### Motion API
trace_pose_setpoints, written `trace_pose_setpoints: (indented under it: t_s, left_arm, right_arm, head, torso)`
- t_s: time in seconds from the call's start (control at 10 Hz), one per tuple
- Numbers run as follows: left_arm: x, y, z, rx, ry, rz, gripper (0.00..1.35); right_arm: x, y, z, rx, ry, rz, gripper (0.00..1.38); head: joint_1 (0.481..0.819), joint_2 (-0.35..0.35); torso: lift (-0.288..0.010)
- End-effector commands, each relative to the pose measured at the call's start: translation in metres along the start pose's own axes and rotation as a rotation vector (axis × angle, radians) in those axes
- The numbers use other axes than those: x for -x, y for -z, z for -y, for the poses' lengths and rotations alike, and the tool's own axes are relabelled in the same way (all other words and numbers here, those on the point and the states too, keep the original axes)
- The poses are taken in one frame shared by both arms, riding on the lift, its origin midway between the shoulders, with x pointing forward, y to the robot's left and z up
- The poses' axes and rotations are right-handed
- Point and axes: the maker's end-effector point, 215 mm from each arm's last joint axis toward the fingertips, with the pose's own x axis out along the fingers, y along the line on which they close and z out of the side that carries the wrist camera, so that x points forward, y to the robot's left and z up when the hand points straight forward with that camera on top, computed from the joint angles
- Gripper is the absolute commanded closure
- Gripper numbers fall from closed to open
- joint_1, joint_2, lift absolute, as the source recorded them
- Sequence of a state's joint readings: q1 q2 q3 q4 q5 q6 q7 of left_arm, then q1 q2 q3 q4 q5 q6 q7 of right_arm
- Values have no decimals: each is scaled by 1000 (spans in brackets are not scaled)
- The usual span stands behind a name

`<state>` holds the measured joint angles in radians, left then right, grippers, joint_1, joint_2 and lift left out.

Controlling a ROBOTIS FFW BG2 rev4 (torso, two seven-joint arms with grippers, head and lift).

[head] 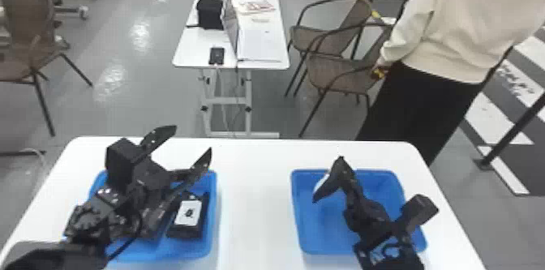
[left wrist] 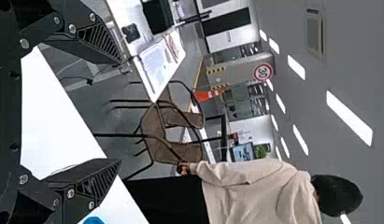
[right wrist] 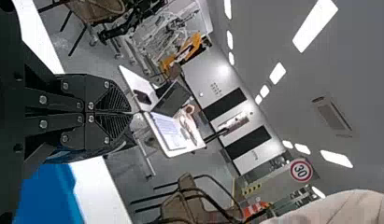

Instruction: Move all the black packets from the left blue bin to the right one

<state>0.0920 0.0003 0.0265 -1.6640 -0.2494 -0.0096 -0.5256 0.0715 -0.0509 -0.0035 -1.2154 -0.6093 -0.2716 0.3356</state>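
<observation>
Nearest me, on the white desk (head: 255,208), the left blue bin (head: 214,218) holds a black packet (head: 189,213) close by its right wall. It lies label up, perhaps because its broad side rests most steadily. Its long axis runs away from me, the far end leaning slightly right; which end is its front, I cannot tell. More black shows just behind it, probably another packet, but my left arm hides much of the bin, so I can't count them.

Well apart to the right sits the right blue bin (head: 324,228), where the packets must go; I see none on the bare part of its floor. The spacing, I judge, leaves each arm a bin of its own.

Above, my left claw (head: 193,138) has its fingers spread toward the far side, likely ready for a pick. My right claw (right wrist: 130,112) has its fingers together over the right bin, with no packet visible between them.

Beyond stands another white table (head: 182,52), flanked by brown chairs (head: 338,72).
</observation>
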Motion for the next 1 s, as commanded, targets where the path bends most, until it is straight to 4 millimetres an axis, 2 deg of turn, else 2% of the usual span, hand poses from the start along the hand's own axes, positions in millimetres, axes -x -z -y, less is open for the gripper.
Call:
trace_pose_setpoints:
  t_s: [0.0, 0.2, 0.3, 0.4, 0.5, 0.6, 0.7, 0.8, 0.9]
  left_arm:
    - [19, 15, -19, 48, -50, -19, 308]
    - [29, 26, -30, 70, -75, -36, 309]
    - [32, 31, -30, 84, -76, -51, 309]
    - [36, 37, -31, 92, -82, -69, 309]
    - [41, 44, -35, 104, -93, -82, 309]
    - [45, 50, -39, 109, -103, -93, 309]
    - [47, 53, -41, 113, -107, -104, 309]
    - [50, 69, -41, 139, -110, -151, 309]
    - [53, 88, -39, 169, -111, -215, 309]
  right_arm:
    - [12, 23, 20, -1, 42, -47, 1283]
    - [22, 48, 37, -3, 89, -98, 1282]
    - [28, 53, 46, -1, 126, -107, 1042]
    - [30, 53, 52, -2, 152, -107, 545]
    - [33, 47, 56, 16, 165, -95, 154]
    - [37, 26, 59, 68, 191, -42, 41]
    - [42, -3, 54, 91, 211, 44, 131]
    - [46, -30, 46, 94, 222, 118, 190]
    - [45, -48, 36, 78, 214, 162, 213]
  head:
    - [695, -107]
    - [695, -78]
    - [695, -73]
    - [695, -72]
    - [695, -74]
    - [695, -74]
    - [695, -79]
    - [695, -88]
    - [695, -91]
  torso:
    - [0]
    - [0]
    - [0]
    - [0]
    - [0]
    - [0]
    - [0]
    - [0]
    - [0]
